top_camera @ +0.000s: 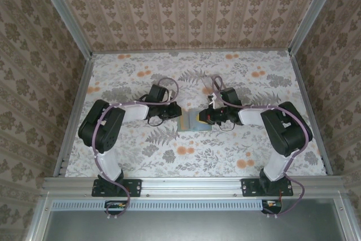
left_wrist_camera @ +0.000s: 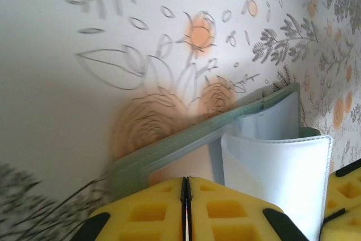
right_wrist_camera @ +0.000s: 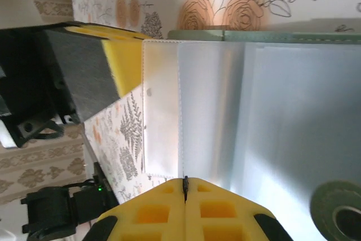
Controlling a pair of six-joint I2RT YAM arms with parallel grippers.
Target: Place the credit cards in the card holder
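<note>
1. Two claws meet over the middle of the flowered table [top_camera: 169, 156]. The left claw [top_camera: 176, 113] comes from the left and the right claw [top_camera: 205, 118] from the right.
2. The card holder [top_camera: 192, 123] lies open and flat on the table between the two claws, touching or almost touching both.
3. On the left wrist camera the left claw [left_wrist_camera: 186, 182] is almost closed, its yellow pads close together. The green edge of the card holder [left_wrist_camera: 214, 134] begins directly at the tips. I cannot tell if a bit of the cover is pinched between them.
4. Ahead and to the right of these tips stands a clear pocket [left_wrist_camera: 282, 167], lifted a little from the green cover. Further right, a yellow pad of the right claw [left_wrist_camera: 345, 189] is just beside this pocket.
5. On the right wrist camera the right claw [right_wrist_camera: 185, 182] is clenched, with nothing visibly between the pads. The open inside of the card holder [right_wrist_camera: 293, 111] lies directly ahead of its tips.
6. Beyond the tips and to the left, a yellow pad of the left claw [right_wrist_camera: 127, 63] sits at the far edge of the pocket.
7. A round green snap [right_wrist_camera: 337, 214] lies to the right of the right claw.
</note>
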